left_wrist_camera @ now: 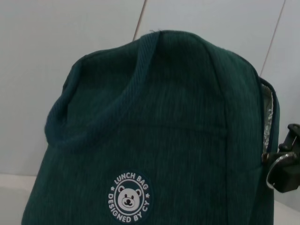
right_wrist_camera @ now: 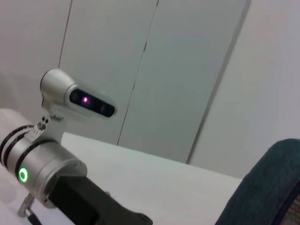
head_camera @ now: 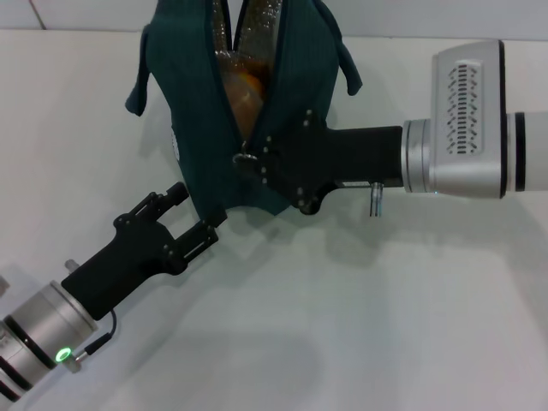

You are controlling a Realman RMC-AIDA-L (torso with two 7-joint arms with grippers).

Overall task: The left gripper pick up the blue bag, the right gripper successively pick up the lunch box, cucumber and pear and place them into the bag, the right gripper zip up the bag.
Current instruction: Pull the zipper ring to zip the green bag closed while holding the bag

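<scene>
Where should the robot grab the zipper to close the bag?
Best by the ring pull, probably. It sits at the near end of the blue bag's open slit and sticks out a little, so fingers can pinch it from the right. The right gripper is already there. The left gripper is at the bag's near corner.

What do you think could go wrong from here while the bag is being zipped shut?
The right end effector is at the ring zipper pull, and the zipper is open above it, where the pear shows in the gap; the slider might catch there. The left end effector sits only at a lower corner of the blue bag, so the bag could shift or tip as the zipper is drawn.
</scene>
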